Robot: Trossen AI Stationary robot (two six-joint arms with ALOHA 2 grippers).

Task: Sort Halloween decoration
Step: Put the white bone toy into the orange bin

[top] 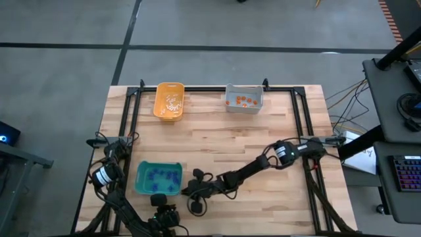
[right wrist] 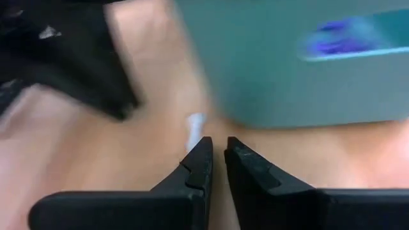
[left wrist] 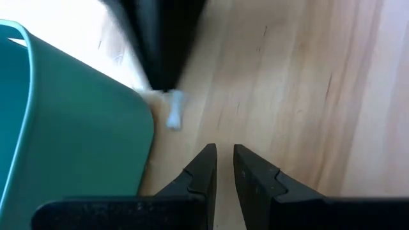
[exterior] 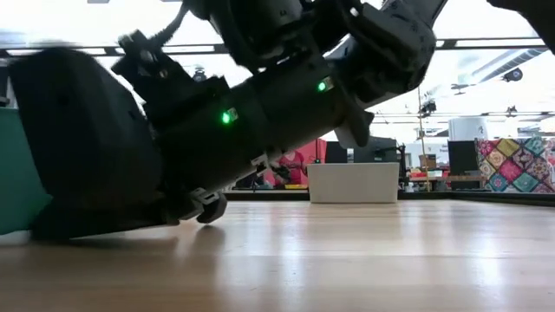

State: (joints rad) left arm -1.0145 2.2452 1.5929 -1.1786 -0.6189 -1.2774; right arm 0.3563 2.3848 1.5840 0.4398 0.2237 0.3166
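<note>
We see three plastic bins on the wooden bench (top: 217, 138): an orange-yellow bin (top: 168, 101) and a grey bin (top: 244, 99) along its far edge, and a teal bin (top: 158, 179) near its front-left corner.

Three bins, two arms, one loose white trinket on the worktop (top: 217, 141).
The teal bin (top: 141, 179) holds several purple trinkets (top: 164, 178), too bunched to count; the orange-yellow bin (top: 160, 105) holds a cluster of white trinkets (top: 172, 102); the grey bin (top: 244, 108) holds about six orange trinkets (top: 242, 101). One small white trinket (left wrist: 174, 110) lies beside the teal bin.
</note>
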